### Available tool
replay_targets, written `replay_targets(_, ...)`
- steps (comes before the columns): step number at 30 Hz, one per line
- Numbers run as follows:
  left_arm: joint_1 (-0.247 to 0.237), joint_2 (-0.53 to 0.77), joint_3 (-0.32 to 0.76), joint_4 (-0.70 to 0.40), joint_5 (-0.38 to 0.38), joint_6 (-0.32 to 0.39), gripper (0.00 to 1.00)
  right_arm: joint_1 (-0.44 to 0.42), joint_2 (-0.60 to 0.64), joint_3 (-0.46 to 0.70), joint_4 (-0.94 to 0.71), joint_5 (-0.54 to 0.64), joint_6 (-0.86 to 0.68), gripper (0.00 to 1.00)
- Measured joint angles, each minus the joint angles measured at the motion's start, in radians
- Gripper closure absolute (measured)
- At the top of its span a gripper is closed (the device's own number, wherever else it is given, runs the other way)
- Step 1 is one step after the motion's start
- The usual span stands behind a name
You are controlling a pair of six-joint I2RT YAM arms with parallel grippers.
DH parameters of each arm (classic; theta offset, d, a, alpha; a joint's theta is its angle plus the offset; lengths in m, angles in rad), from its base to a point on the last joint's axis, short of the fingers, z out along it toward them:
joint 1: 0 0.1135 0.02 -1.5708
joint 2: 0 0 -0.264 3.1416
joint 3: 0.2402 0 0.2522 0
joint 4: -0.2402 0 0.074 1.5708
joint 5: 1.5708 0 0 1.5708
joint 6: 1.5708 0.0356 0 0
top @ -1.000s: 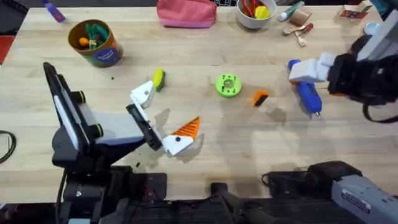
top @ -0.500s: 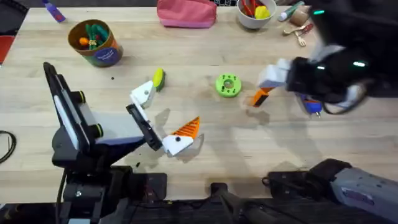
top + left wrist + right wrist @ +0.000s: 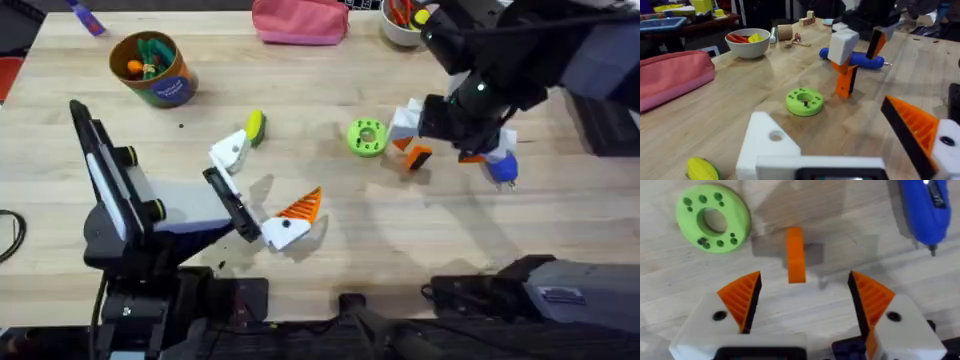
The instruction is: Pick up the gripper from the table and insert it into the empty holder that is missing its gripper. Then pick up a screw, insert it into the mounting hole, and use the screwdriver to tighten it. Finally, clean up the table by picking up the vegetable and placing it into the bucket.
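The right gripper (image 3: pixel 802 297) has its two orange fingers (image 3: pixel 742 297) spread wide, and they hold nothing. The little orange piece (image 3: pixel 795 255) lies on the wood just ahead of the gap between them. A second ago this arm was near the right edge of the bench, over the screwdriver (image 3: pixel 500 165). Now it has swung in toward the middle and hangs right above the orange piece (image 3: pixel 417 157). The screwdriver has not moved and lies just beside the arm, on the right-edge side. The green ring (image 3: pixel 367 137) sits just beside the orange piece, toward the left edge.

The left gripper (image 3: pixel 262 190) has not moved. Its two jaws stand apart and hold nothing. One jaw is the holder (image 3: pixel 230 151), a plain white block with a round hole. The other jaw has an orange wedge (image 3: pixel 302 206) on it. The vegetable (image 3: pixel 255 126) lies touching or just beside the holder. The bucket (image 3: pixel 152 68) stands near the far left corner with toys inside. A white bowl (image 3: pixel 400 30) is at the far edge, and a pink pouch (image 3: pixel 299 20) lies there too.
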Motion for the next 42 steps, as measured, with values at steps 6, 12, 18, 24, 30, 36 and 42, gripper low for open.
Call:
replay_targets(6,0.0,0.0,0.0,0.0,0.0,0.0,0.015,-0.048,0.04,0.003,0.044,-0.055,-0.039,0.032)
replay_targets(12,0.0,0.0,0.0,0.0,0.0,0.0,0.015,-0.048,0.084,0.005,0.065,-0.093,-0.06,0.053)
replay_targets(18,0.0,0.0,0.0,0.0,0.0,0.0,0.015,-0.051,0.092,0.004,0.075,-0.102,-0.062,0.085)
replay_targets(24,0.0,0.0,0.0,0.0,0.0,0.0,0.016,-0.053,0.092,-0.017,0.09,-0.105,-0.065,0.162)
replay_targets(30,0.0,0.0,0.0,0.0,0.0,0.0,0.016,-0.053,0.092,-0.022,0.079,-0.103,-0.067,0.275)
replay_targets(36,0.0,0.0,0.0,0.0,0.0,0.0,0.015,-0.053,0.092,-0.03,0.066,-0.084,-0.068,0.41)
replay_targets(42,0.0,0.0,0.0,0.0,0.0,0.0,0.016,-0.053,0.092,-0.03,0.071,-0.077,-0.069,0.73)
